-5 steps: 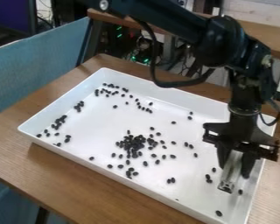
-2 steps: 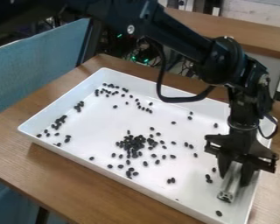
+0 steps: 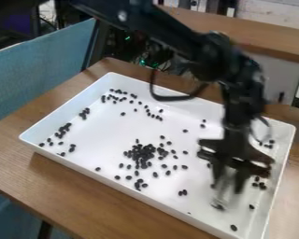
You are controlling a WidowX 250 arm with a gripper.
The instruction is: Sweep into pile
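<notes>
Gripper [image 3: 229, 185] pinches shiny tool [image 3: 222, 194], right of big pile [image 3: 142, 153]. Pushing too fast could scatter pile; tool too high could miss loose beans [image 3: 262, 186].

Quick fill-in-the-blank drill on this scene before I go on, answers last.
The tray is coloured ____.
The small pieces scattered in it are coloured ____.
Their densest cluster lies nearest the tray's ____, not its walls.
In the camera view, the gripper holds a pale tool at the tray's ____ side.

Missing words: white; black; middle; right.
</notes>
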